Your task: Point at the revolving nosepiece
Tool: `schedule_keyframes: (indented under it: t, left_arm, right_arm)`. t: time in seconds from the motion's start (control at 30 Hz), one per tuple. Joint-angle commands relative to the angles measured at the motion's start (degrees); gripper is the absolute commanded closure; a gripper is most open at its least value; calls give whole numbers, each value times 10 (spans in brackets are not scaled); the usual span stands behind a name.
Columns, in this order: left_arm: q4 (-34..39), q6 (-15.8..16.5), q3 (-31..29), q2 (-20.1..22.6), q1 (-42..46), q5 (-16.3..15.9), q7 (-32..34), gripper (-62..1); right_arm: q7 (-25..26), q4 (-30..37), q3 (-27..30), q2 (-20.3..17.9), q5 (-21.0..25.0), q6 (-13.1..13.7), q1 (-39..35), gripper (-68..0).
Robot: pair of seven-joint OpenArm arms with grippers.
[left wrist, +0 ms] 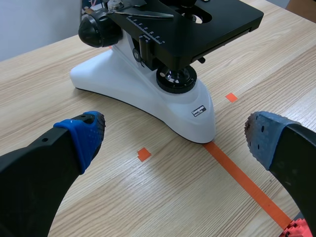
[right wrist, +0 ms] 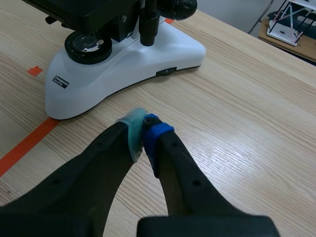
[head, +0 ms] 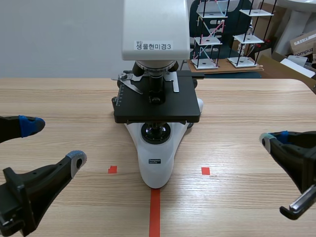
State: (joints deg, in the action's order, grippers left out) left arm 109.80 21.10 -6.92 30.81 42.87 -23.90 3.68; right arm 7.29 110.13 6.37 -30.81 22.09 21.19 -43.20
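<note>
Item 1: microscope [head: 157,153], which I see at table centre. Its revolving nosepiece [head: 155,66] sits under the white head [head: 155,24], above the black stage [head: 133,106].
Item 2: left gripper [head: 54,141], fingers wide apart, low, near the base.
Item 3: right gripper [head: 270,140], pads pressed together on nothing, well apart from the microscope.

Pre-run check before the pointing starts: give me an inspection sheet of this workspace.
Surface: wooden table with red tape marks.
Job's things: microscope upright at centre; nosepiece above the stage, untouched.
Clutter: nothing seen.
Grippers: left tool open, low, apart from the microscope; right tool shut on nothing, short of the microscope.
Cables: nothing seen.
Surroundings: shelf models and boxes behind the table.
</note>
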Motion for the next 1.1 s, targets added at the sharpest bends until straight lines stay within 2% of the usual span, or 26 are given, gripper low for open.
schedule_keyframes:
  t: [0.0,0.27,0.4,0.53,0.57,0.67,0.8,0.97,1.07]
  left_arm:
    - [5,0,-2,-2,1,-5,8,-596]
    - [5,0,-2,-2,1,-5,8,-596]
    - [5,0,-2,-2,1,-5,8,-596]
    - [5,0,-2,-2,1,-5,8,-596]
    - [5,0,-2,-2,1,-5,8,-596]
    - [5,0,-2,-2,1,-5,8,-596]
    - [5,0,-2,-2,1,-5,8,-596]
    - [5,0,-2,-2,1,-5,8,-596]
    - [5,0,-2,-2,1,-5,8,-596]
  right_arm:
    - [13,3,7,0,4,-2,8,-2]
    - [14,3,7,0,2,-2,65,0]
    - [14,3,7,0,2,13,103,0]
    - [14,3,3,0,2,14,144,0]
    - [14,2,3,0,1,18,155,0]
    - [2,-8,-6,0,0,57,195,0]
    - [-12,-34,-31,0,-3,68,243,0]
    - [-10,-84,-59,0,-25,113,305,0]
    - [8,-114,-70,0,-28,135,340,0]
